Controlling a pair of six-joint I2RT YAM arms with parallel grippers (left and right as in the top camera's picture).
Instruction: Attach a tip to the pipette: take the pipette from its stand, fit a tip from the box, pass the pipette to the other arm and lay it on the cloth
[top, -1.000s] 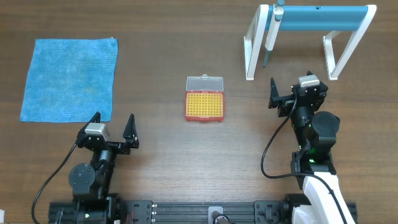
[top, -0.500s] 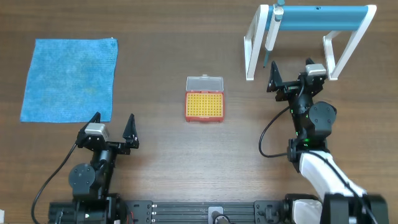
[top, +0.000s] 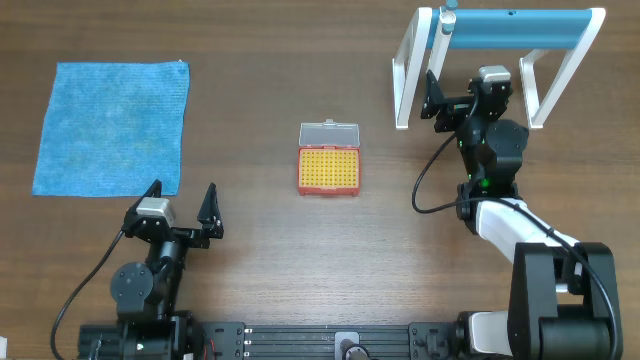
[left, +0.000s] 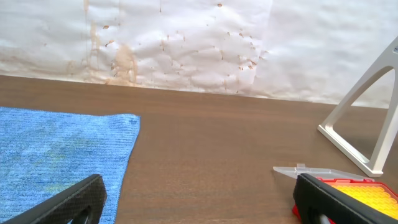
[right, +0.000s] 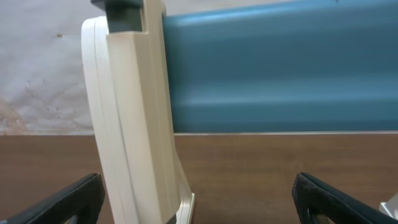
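Observation:
The pipette (top: 439, 45) hangs upright at the left end of the blue-barred white stand (top: 520, 28) at the back right. My right gripper (top: 455, 100) is open just in front of it; in the right wrist view the pale pipette body (right: 134, 112) with a dark top rises between the fingers, nearer the one finger, and touches neither. The orange tip box (top: 328, 168) sits mid-table with its clear lid open. The blue cloth (top: 112, 128) lies flat at the far left. My left gripper (top: 180, 218) is open and raised at the front left, holding nothing.
The stand's white A-shaped legs (top: 405, 75) flank the right gripper. In the left wrist view the cloth (left: 56, 149), the tip box (left: 354, 190) and a stand leg (left: 367, 124) lie ahead on bare brown table (left: 211, 149), with a pale wall behind.
My right gripper has moved away from its base towards the stand, ending close in front of the pipette. The left arm, tip box and cloth have not moved.

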